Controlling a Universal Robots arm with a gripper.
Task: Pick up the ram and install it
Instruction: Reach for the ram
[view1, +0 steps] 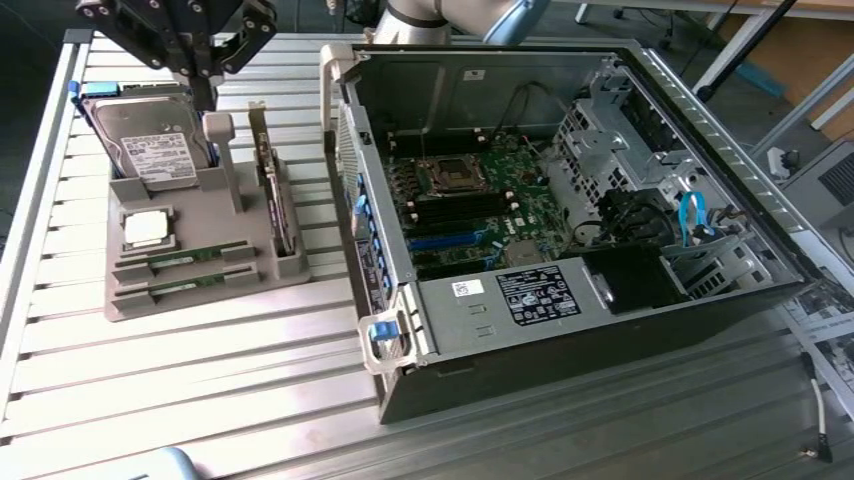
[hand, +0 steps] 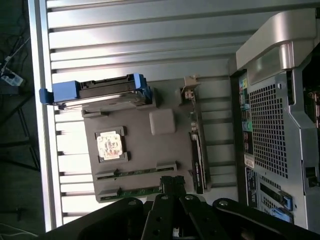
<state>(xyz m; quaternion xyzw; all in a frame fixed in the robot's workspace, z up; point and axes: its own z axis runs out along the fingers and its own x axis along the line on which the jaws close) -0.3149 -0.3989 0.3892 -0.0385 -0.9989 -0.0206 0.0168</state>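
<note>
Black pincer (hand: 172, 183), pressed together and empty, hangs over grey plastic holder tray (hand: 150, 150). Two thin green ram sticks (hand: 134, 173) lie slotted there, untouched. Judged best: spread, centre across one stick, lift straight.

In the exterior view we see a table (view1: 200, 400) of silvery ribbed slats, bright bands between darker grooves. At nine o'clock from the black-and-grey computer case (view1: 561, 360) sits a plain grey holder (view1: 207, 230). On it, one ram stick (view1: 184, 261) and its twin (view1: 174, 290) are green, the processor chip (view1: 144, 228) is silver and the expansion card (view1: 278, 200) is dark. At the holder's twelve o'clock, the hard drive (view1: 150, 150) is silver with a white label and a blue frame. Inside the case we see a green motherboard (view1: 501, 185) and a blue cable (view1: 690, 218). The gripper (view1: 203, 100) is black.
</note>
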